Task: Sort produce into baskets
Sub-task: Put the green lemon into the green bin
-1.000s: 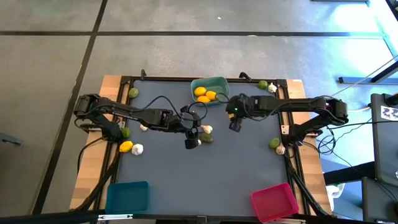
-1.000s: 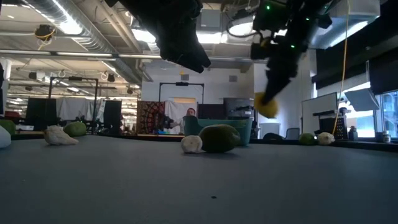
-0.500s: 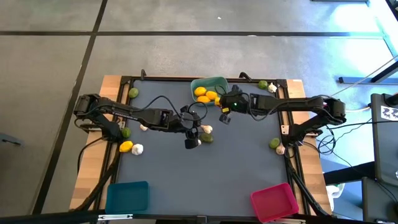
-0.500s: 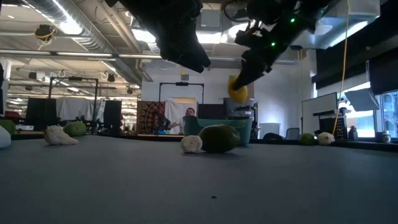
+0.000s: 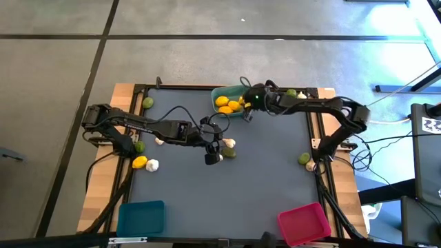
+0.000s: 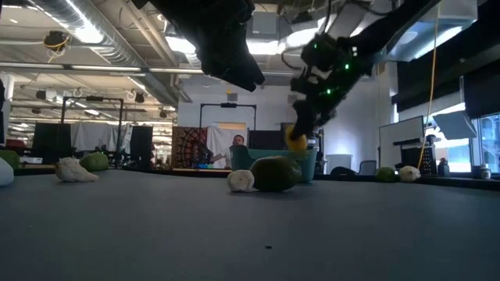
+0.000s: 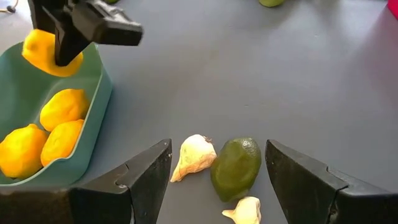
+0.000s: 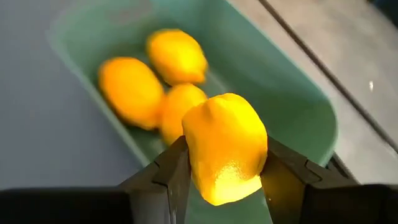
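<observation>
My right gripper (image 5: pixel 246 108) is shut on a yellow lemon (image 8: pixel 225 148) over the near right part of the teal basket (image 5: pixel 231 100), which holds three lemons (image 5: pixel 227 105). The held lemon also shows in the left wrist view (image 7: pixel 51 53) and the low view (image 6: pixel 295 140). My left gripper (image 5: pixel 213 156) is open and empty, hovering above a green avocado (image 7: pixel 236 167) and two garlic bulbs (image 7: pixel 193 157) at mid-table. The blue basket (image 5: pixel 141 217) and the pink basket (image 5: pixel 303 222) stand at the near edge. My right gripper pinches the lemon's two opposite sides (image 8: pixel 258 149) between its two fingers. The fingers slant down from the table's right side. The lemon is lifted clear, above the basket's inside (image 8: pixel 292 118).
Loose produce lies along the table's sides: a lime (image 5: pixel 147 102) at the far left, a lime, a lemon (image 5: pixel 140 162) and garlic at the left edge, a lime and garlic (image 5: pixel 301 97) at the far right, a lime (image 5: pixel 304 159) and garlic at the right edge.
My right gripper has carried the lemon toward the table's far left, from open table to above the teal basket, and has come lower over the basket. It has stayed shut on the lemon.
</observation>
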### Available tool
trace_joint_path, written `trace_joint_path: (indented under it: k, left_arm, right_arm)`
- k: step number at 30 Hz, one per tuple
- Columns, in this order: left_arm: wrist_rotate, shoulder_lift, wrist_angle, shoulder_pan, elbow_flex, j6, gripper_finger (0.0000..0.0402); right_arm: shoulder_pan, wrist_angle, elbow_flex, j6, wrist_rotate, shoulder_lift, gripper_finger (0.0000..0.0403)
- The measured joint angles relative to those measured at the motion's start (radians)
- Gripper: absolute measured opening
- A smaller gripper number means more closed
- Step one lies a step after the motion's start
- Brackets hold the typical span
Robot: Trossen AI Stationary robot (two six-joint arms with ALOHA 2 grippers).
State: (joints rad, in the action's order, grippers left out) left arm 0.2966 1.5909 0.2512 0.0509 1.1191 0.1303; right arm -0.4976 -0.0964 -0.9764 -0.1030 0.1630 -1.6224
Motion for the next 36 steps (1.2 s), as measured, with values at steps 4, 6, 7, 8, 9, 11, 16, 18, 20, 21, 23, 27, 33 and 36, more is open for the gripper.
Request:
trace_joint_path:
  k: [4, 6, 7, 8, 9, 11, 16, 18, 20, 21, 23, 27, 33, 36]
  left_arm:
    - [0.0, 0.0, 0.0, -0.005, 0.0, 0.0, 0.0255]
    - [0.0, 0.001, 0.0, -0.008, 0.0, 0.0, 0.0255]
    - [0.0, 0.001, 0.0, -0.008, 0.0, 0.0, 0.0255]
    - [0.0, 0.001, -0.001, -0.008, 0.0, 0.0, 0.0255]
    - [0.0, 0.001, -0.001, -0.008, 0.0, 0.0, 0.0255]
    - [0.0, 0.001, -0.001, -0.008, 0.0, 0.0, 0.0255]
    - [0.0, 0.002, 0.0, -0.008, 0.0, 0.002, 0.0255]
    - [0.0, 0.002, -0.001, -0.008, 0.0, 0.001, 0.0255]
    - [0.0, 0.002, 0.0, -0.008, 0.0, 0.001, 0.0255]
    - [0.0, 0.003, 0.0, -0.008, 0.0, 0.001, 0.0255]
    - [0.0, 0.003, 0.0, -0.008, 0.0, 0.001, 0.0255]
    - [0.0, 0.003, 0.0, -0.008, 0.0, 0.001, 0.0255]
    - [0.0, 0.003, 0.0, -0.008, 0.0, 0.003, 0.0255]
    - [0.0, 0.003, 0.0, -0.008, 0.0, 0.003, 0.0255]
  right_arm:
    - [-0.043, 0.033, 0.0, 0.011, -0.018, -0.024, 0.0156]
    - [-0.055, 0.06, 0.0, 0.022, -0.035, -0.032, 0.0156]
    - [-0.058, 0.068, 0.0, 0.025, -0.044, -0.035, 0.0156]
    - [-0.062, 0.076, 0.0, 0.026, -0.052, -0.039, 0.0156]
    - [-0.062, 0.084, 0.0, 0.026, -0.052, -0.043, 0.0156]
    - [-0.062, 0.083, 0.0, 0.026, -0.052, -0.05, 0.0156]
    - [-0.059, 0.07, 0.0, 0.027, -0.061, -0.07, 0.0157]
    - [-0.059, 0.066, 0.0, 0.028, -0.075, -0.076, 0.0157]
    - [-0.059, 0.061, 0.0, 0.028, -0.077, -0.078, 0.0157]
    - [-0.059, 0.06, 0.0, 0.028, -0.077, -0.078, 0.0157]
    - [-0.059, 0.061, 0.0, 0.028, -0.077, -0.078, 0.0157]
    - [-0.059, 0.061, 0.0, 0.028, -0.077, -0.078, 0.0157]
    - [-0.059, 0.063, 0.0, 0.027, -0.077, -0.078, 0.016]
    - [-0.059, 0.065, 0.0, 0.02, -0.069, -0.078, 0.0182]
